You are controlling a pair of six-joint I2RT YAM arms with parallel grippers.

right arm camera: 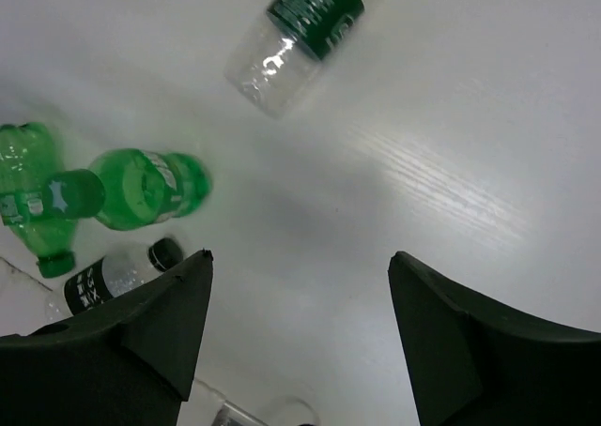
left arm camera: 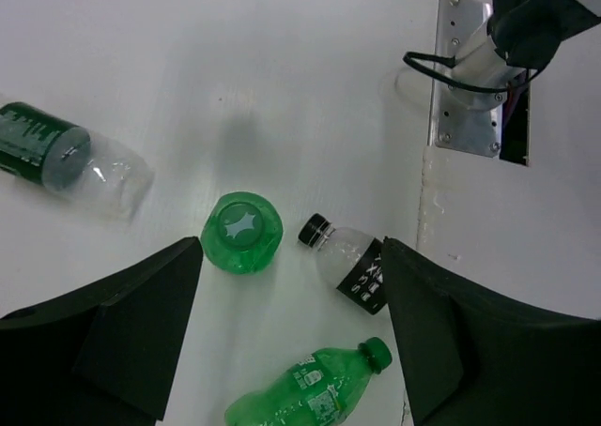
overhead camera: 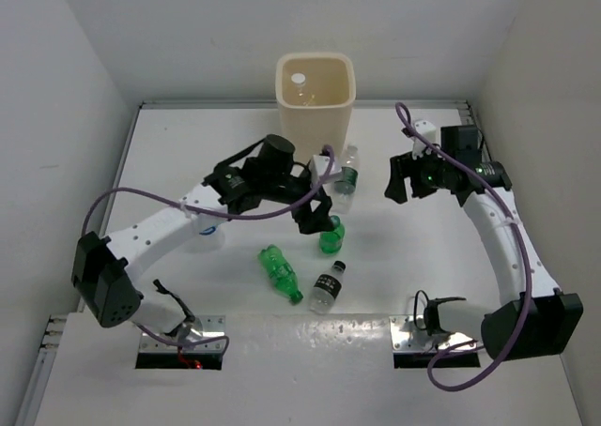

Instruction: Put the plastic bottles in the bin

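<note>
The cream bin (overhead camera: 315,102) stands at the back centre with a clear bottle (overhead camera: 299,82) inside. A clear bottle with a dark green label (overhead camera: 347,177) is by the bin's front right corner. A green bottle (overhead camera: 331,234) stands upright; another green bottle (overhead camera: 280,271) and a clear black-labelled bottle (overhead camera: 328,287) lie nearer. My left gripper (overhead camera: 315,210) hangs open and empty above the upright green bottle (left arm camera: 241,231). Its wrist view also shows the black-labelled bottle (left arm camera: 352,266) and the lying green bottle (left arm camera: 315,393). My right gripper (overhead camera: 404,177) is open and empty, right of the green-labelled bottle (right arm camera: 300,27).
A pale clear bottle with a blue label (overhead camera: 207,234) lies partly under the left arm. White walls enclose the table on three sides. The arm bases' metal plates (overhead camera: 183,337) sit at the near edge; the right arm's plate shows in the left wrist view (left arm camera: 474,79).
</note>
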